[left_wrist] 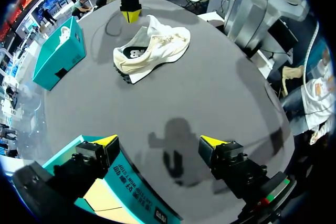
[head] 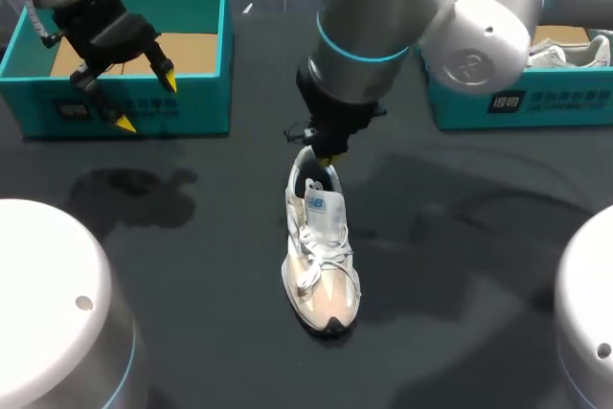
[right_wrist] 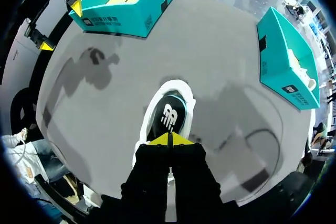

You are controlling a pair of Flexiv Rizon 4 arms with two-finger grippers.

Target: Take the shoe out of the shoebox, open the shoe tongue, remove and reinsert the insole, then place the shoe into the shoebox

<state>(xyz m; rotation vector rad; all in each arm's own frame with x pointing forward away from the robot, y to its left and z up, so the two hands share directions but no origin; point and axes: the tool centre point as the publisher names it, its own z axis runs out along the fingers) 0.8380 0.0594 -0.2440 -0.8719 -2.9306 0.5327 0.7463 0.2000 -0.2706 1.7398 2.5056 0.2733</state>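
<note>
A cream sneaker [head: 321, 265] stands upright mid-table, toe toward the near edge, tongue raised; it also shows in the left wrist view [left_wrist: 155, 48]. Its dark insole [right_wrist: 169, 116] lies inside the shoe's opening. My right gripper [head: 330, 153] hangs over that opening, tips pressed together and shut [right_wrist: 169, 140]; I cannot tell whether they pinch anything. My left gripper [head: 147, 101] is open, hovering over the front wall of the empty teal shoebox [head: 192, 102] at the back left, nothing between its fingers [left_wrist: 160, 141].
A second teal shoebox [head: 536, 102] at the back right holds another pale shoe [head: 575, 50]. The dark tabletop [head: 192, 256] stretches to either side of the sneaker. My arms' round bases fill the near corners.
</note>
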